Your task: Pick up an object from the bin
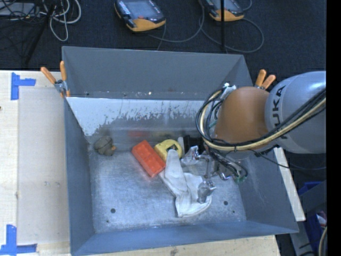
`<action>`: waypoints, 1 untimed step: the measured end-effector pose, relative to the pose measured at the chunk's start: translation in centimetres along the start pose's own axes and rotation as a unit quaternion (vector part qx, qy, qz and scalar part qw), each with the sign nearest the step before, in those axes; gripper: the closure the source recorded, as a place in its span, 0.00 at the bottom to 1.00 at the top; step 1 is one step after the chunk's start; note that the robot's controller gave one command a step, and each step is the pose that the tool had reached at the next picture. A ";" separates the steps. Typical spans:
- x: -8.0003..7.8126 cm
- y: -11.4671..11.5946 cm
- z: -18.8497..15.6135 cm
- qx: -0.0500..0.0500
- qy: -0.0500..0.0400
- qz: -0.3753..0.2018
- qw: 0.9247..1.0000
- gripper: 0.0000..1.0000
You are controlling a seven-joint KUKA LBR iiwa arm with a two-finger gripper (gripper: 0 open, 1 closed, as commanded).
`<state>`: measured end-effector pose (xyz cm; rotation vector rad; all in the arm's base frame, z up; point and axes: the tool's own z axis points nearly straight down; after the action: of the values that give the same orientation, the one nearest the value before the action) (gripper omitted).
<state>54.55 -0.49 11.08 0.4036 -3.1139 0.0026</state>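
The end effector (204,188) is down over the right edge of the white cloth (178,181), just right of the frame's middle. I cannot tell whether it is apart or together. There is one cloth, one orange block (148,158), one yellow piece (166,146) and one grey lump (104,145). The block and yellow piece crowd the cloth's upper left. The bin (120,199) floor lies bare at lower left, and the cloth's bottom edge is near the lower wall.

Black letters "UKA", on the grey arm housing (299,116)

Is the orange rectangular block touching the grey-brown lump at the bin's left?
No, bare bin floor separates the orange rectangular block from the grey-brown lump.
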 end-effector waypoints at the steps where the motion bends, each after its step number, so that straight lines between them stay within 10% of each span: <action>1: 3.3 0.8 1.5 -0.001 -0.002 -0.027 1.000 0.00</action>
<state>51.20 -0.59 9.59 0.4886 -3.1049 -0.0026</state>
